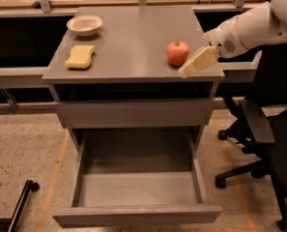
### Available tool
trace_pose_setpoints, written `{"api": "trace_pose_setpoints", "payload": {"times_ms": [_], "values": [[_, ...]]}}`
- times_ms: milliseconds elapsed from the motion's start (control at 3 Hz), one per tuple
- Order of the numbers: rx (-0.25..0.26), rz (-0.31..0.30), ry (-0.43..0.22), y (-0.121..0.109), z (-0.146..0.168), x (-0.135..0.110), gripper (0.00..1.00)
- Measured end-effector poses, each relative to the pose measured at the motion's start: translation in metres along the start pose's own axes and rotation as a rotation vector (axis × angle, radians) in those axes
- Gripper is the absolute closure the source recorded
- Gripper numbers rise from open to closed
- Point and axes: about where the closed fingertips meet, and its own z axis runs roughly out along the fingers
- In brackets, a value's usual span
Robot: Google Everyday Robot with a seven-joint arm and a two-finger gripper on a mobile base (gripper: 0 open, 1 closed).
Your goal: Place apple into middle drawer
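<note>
Apple (178,53) on cabinet top (133,37), pincer (187,70) just beside it, near front edge

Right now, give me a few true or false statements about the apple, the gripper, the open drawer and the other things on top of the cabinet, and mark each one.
1. The small round red-orange apple lies inside the wide grey middle drawer. False: it sits on the flat grey cabinet top.
2. The cream-coloured gripper is close beside the apple, near the top's front edge. True.
3. The yellow sponge lies inside the small white bowl. False: it lies on the cabinet top, in front of the bowl and apart from it.
4. The middle drawer is pulled out, its flat grey floor showing. True.
</note>
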Motion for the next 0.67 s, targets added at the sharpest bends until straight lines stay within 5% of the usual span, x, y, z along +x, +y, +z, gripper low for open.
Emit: {"api": "trace_pose_setpoints", "payload": {"times_ms": [667], "values": [[0.077,0.016,-0.128,-0.042,0.053,-0.02,0.0]]}}
